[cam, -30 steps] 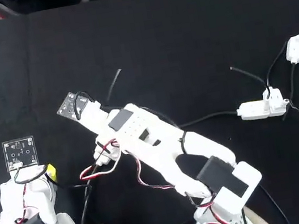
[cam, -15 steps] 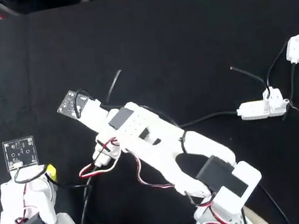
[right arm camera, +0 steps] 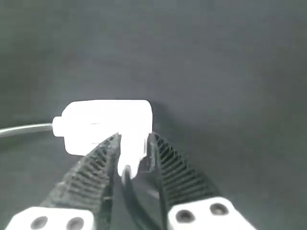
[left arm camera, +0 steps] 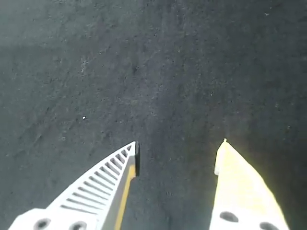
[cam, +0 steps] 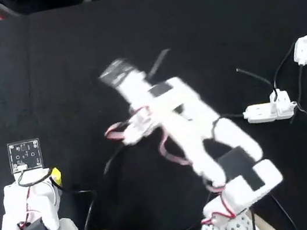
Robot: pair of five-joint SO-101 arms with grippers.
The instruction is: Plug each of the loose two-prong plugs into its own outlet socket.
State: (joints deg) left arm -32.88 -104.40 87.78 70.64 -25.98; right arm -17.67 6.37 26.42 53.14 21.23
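**Right end effector.** The right gripper (right arm camera: pixel 134 142) is clamped on a white plug (right arm camera: pixel 103 125). Its two dark, ribbed fingers (right arm camera: pixel 91 167) pinch a narrow tab on the plug's body. The plug is a rounded, smooth plastic block lying crosswise to the jaws. A thin cable (right arm camera: pixel 24 130) leaves one end through a short collar. The prongs cannot be made out from this angle.

**Left end effector.** The left gripper (left arm camera: pixel 178 143) stands open with a wide gap and nothing between the fingers. One finger (left arm camera: pixel 103 177) is white with a slatted, ribbed face and tapers to a point. The other finger (left arm camera: pixel 240 182) is a plain yellowish wedge. Both hang over the black cloth (left arm camera: pixel 158 72), a matte, finely grained fabric.

**Arms.** In the high view the right arm (cam: pixel 191 126) reaches from the lower centre of the frame up toward the middle. It is made of white shells with black servo blocks and loose red and white wiring. The left arm (cam: pixel 32 218) sits folded in the lower left corner.

**Task items.** A white, oblong outlet strip (cam: pixel 262 112) lies at the right of the frame. What appears to be a plug (cam: pixel 283 102) is seated at its right end. A second white plug (cam: pixel 305 49) lies loose near the upper right edge, well apart from the strip. Thin black cables (cam: pixel 284 66) loop between them.
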